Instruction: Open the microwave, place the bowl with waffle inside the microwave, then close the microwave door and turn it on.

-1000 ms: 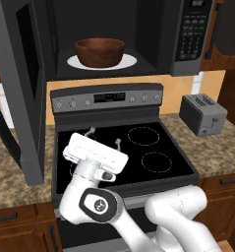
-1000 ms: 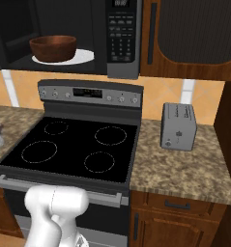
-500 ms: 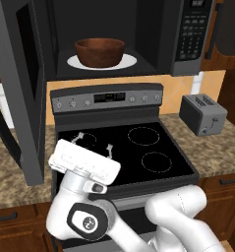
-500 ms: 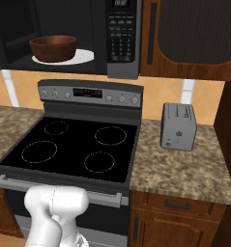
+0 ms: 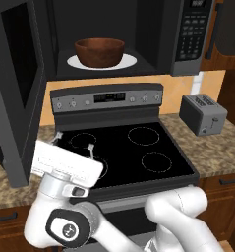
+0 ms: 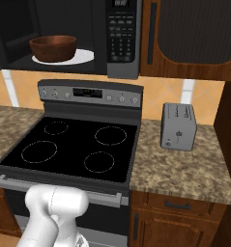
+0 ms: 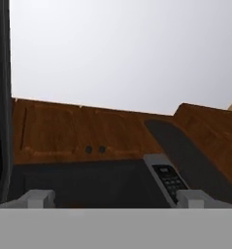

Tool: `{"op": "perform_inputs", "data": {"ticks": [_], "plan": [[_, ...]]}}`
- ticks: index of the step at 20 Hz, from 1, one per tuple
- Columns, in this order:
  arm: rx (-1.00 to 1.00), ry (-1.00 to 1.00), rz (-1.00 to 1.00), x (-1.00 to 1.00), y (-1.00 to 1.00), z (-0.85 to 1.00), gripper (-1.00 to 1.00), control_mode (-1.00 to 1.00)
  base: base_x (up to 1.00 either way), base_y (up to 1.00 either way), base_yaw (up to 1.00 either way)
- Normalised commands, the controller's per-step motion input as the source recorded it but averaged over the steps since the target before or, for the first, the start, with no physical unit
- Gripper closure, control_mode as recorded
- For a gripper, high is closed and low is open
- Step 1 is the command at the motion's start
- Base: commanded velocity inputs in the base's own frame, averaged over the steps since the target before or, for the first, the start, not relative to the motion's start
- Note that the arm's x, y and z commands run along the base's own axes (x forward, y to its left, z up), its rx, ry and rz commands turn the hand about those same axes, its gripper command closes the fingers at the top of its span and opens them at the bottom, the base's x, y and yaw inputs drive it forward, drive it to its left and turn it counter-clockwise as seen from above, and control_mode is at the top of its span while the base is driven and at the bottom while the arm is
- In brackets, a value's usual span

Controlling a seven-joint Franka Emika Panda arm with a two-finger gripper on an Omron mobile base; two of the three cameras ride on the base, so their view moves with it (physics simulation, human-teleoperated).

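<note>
Low at the left of the left base view, the white two-finger pincer (image 5: 73, 142) hangs over the black glass stovetop (image 5: 124, 152), fingers spread and holding nothing. Farther back, at right, a small grey toaster (image 5: 203, 114) stands on the speckled stone bench (image 5: 222, 147). Highest and farthest, the wide black-and-grey microwave (image 5: 188, 34) stands open, its dark glass door (image 5: 15, 83) swung out at the frame's left. The round reddish-brown wooden bowl (image 5: 99, 50) sits on the white turntable plate (image 5: 126, 61); the waffle cannot be made out. Placing looks finished; next, I judge, the pincer must reach the door's outer face and push it shut, then press the keypad (image 6: 121, 38).
</note>
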Motion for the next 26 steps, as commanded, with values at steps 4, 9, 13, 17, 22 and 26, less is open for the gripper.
{"op": "perform_inputs", "data": {"ticks": [4, 9, 13, 17, 22, 26], "plan": [[-0.01, -0.02, 0.07, 0.00, 0.57, 0.00, -1.00, -1.00, 0.00, 0.00, 0.00], [-0.01, -0.01, 0.05, 0.04, 0.50, -0.37, -1.00, -1.00, 0.00, 0.00, 0.00], [0.00, 0.00, 0.10, 0.32, 0.77, -0.34, -1.00, -1.00, 0.00, 0.00, 0.00], [0.00, -0.02, 0.08, 0.14, 0.79, 0.11, -1.00, -1.00, 0.00, 0.00, 0.00], [0.00, -0.10, 0.01, 0.02, 0.53, 0.40, -1.00, -1.00, 0.00, 0.00, 0.00], [0.09, -0.11, 0.00, 0.00, -0.06, 0.54, -1.00, -1.00, 0.00, 0.00, 0.00]]}}
